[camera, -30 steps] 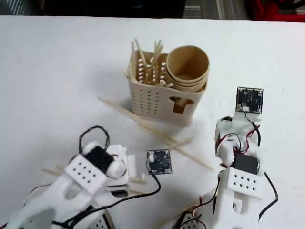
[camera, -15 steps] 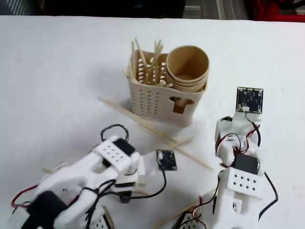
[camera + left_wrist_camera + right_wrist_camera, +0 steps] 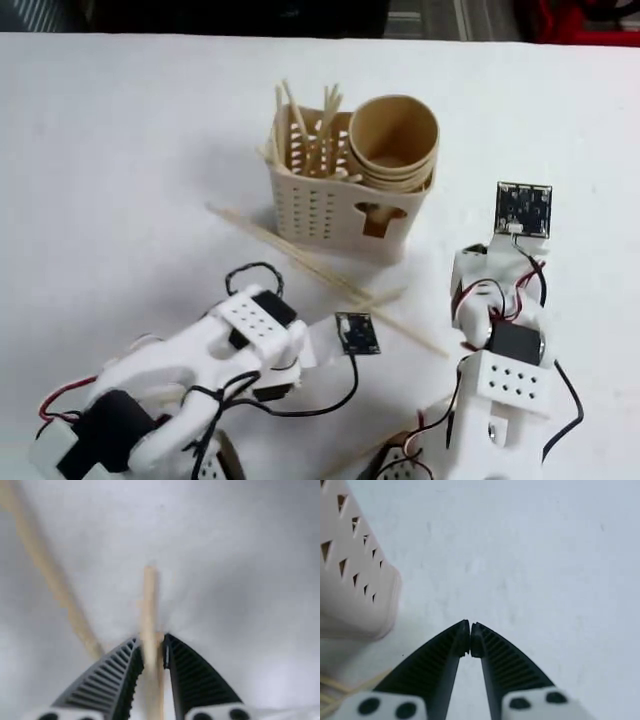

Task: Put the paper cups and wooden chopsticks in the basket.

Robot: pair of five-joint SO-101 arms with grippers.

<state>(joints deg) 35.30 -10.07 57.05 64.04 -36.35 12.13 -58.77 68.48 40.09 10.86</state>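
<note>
Pale wood is showing between the ribbed black fingers of my left gripper (image 3: 152,640). I am pinching two chopsticks (image 3: 149,597) there, and a straight, plain, light tan stretch of one is sticking out past the tips. A third chopstick (image 3: 50,575) of the same wood is lying on the white surface just beside them, slanting away at an angle.

My right gripper (image 3: 470,630) is hanging low over the table with its tips pressed together and nothing between them. A perforated corner of the cream basket (image 3: 355,570) is standing near it.

From above, my left arm (image 3: 200,370) is lying at about seven o'clock on the table (image 3: 120,150). My right arm (image 3: 500,320) is at about four o'clock.

The basket (image 3: 335,215) is standing upright a little past the middle, at roughly one o'clock from my left arm. It is a slotted plastic box with a cut-out handle in its wall. The paper cups (image 3: 393,140), tan and nested in a stack, are sitting in its three o'clock half. A bundle of chopsticks (image 3: 305,135) is standing in the nine o'clock half, fanning out above the rim.

More loose chopsticks (image 3: 300,255) are lying on the table in front of the basket, running from ten o'clock down towards four o'clock between my two arms.

The tabletop is matte white. Beyond its twelve o'clock edge the room is looking dark, with a red object (image 3: 580,20) at about one o'clock.
</note>
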